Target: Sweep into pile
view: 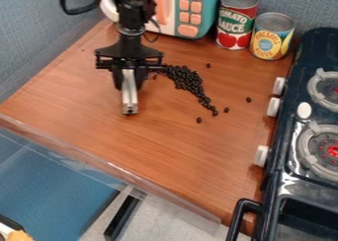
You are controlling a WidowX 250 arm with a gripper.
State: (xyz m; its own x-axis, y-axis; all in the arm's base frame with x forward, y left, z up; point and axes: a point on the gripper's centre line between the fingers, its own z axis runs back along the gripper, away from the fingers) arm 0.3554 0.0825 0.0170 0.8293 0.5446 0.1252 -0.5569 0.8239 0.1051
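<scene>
the brown wood-grain counter (pixel 172 156) carries everything, with the dark blue toy stove (pixel 288 131) along its right edge. the black robot arm (pixel 130 15) comes in over the far edge, in front of the left part of the teal and white toy microwave with coral buttons (pixel 206 18). two cans, one red and white (pixel 235 25), one yellow and blue (pixel 269 40), stand side by side towards the far right corner.

the black two-finger pincer (pixel 129 82) hangs over the left half of the counter, seemingly clenched on a narrow silver bar (pixel 131 99) that points down towards the near edge. the small dark round beans (pixel 185 80) lie on the stove side of it. their band is thickest just beside the pincer, and its long axis slants away to a thin tail towards the near right corner. a few strays sit apart: one towards the cans, one nearest the stove, two by the tail.

with only this arm at work, i judge the next move should carry the bar around the outside of the tail and strays, then draw them back towards the thick end. pushing straight from here would likely spread the beans stoveward.
</scene>
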